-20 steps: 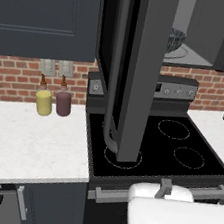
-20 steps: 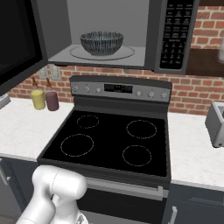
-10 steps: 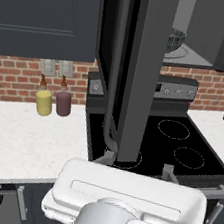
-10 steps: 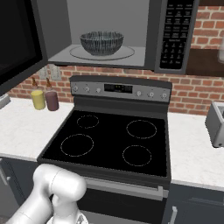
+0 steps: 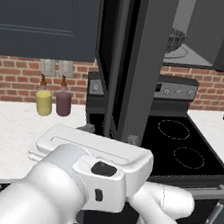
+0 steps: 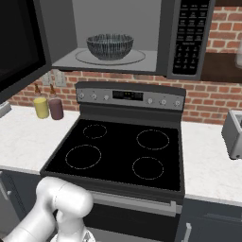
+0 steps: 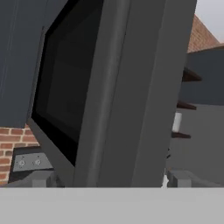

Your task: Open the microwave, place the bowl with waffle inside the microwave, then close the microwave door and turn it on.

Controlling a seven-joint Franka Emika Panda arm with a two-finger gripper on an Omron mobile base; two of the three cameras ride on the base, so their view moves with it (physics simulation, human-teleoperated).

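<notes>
Right base view: bowl [image 6: 109, 46] inside microwave [image 6: 124, 35].

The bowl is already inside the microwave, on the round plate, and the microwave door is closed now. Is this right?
Not fully. The bowl does sit inside the microwave on the round plate, but the microwave door is wide open, not closed. The right base view shows the cavity uncovered, with the door swung out to the left.
</notes>
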